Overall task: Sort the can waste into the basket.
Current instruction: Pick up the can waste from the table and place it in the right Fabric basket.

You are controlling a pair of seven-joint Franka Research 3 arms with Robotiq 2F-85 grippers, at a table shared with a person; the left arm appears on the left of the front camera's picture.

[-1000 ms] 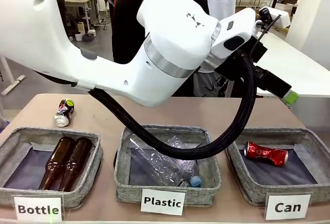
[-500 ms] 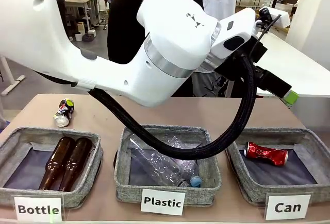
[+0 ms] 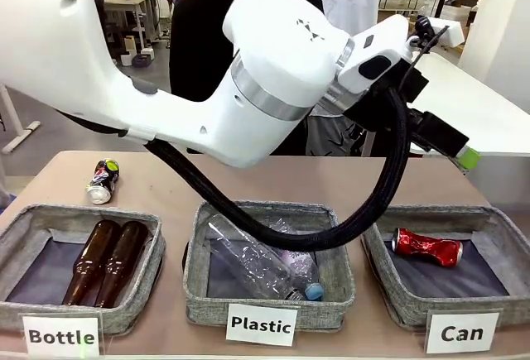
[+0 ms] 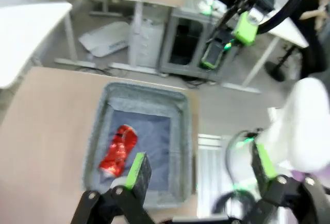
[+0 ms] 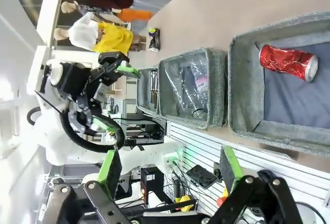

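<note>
High over the basket (image 3: 389,294), the left fingers (image 4: 137,170) gape empty; the far-left dark can (image 3: 103,180) may roll when pinched.

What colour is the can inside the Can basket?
The can is red, silver-ended; clearest in right wrist view.

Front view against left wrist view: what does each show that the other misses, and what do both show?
Front view: the dark can on the table, the brown bottles, the clear plastic bottles. Left wrist view: the left gripper seen open and empty, with floor beyond the table. Both: the red can lying in the Can basket.
</note>
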